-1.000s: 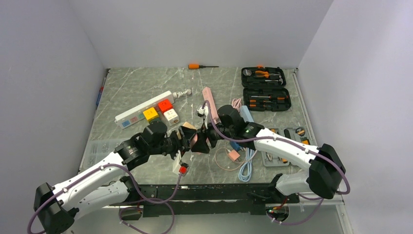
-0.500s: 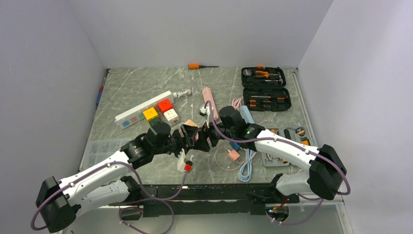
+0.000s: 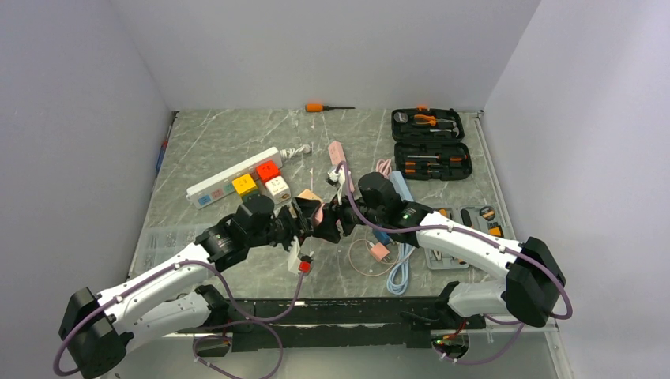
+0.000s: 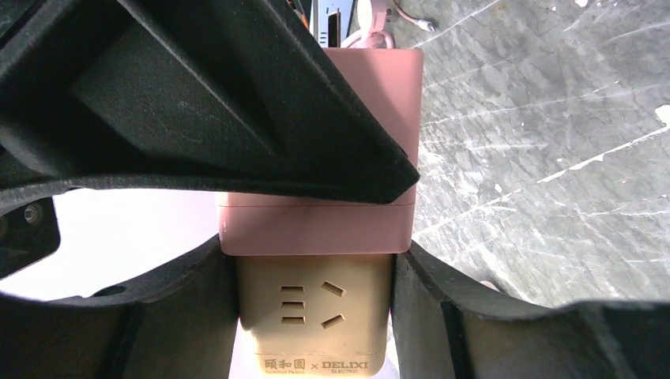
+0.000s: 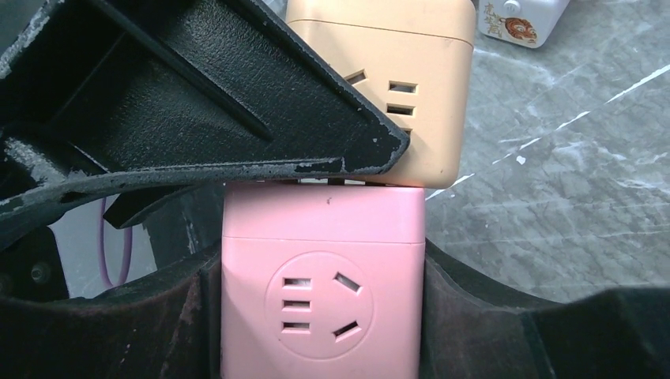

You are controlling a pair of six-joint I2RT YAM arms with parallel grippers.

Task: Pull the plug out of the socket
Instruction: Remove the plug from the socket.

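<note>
My left gripper (image 4: 314, 264) is shut on a tan cube socket (image 4: 316, 316). My right gripper (image 5: 320, 264) is shut on a pink cube plug adapter (image 5: 320, 308). The two cubes sit face to face, held above the table; in the right wrist view a thin gap shows between the pink cube and the tan cube (image 5: 415, 95). In the left wrist view the pink cube (image 4: 316, 225) sits right against the tan one, with a pink cable lying on the table beyond it. In the top view both grippers, left (image 3: 303, 219) and right (image 3: 333, 221), meet at the table's middle.
A white power strip (image 3: 225, 180) with coloured cubes lies at the back left. A pink strip (image 3: 338, 158), an orange screwdriver (image 3: 322, 106) and open tool cases (image 3: 430, 146) lie behind. Blue and pink cables (image 3: 391, 257) lie near the front.
Both grippers, with the joined cubes between them, have shifted a little away from the arm bases and to the right. Both grips are unchanged.
</note>
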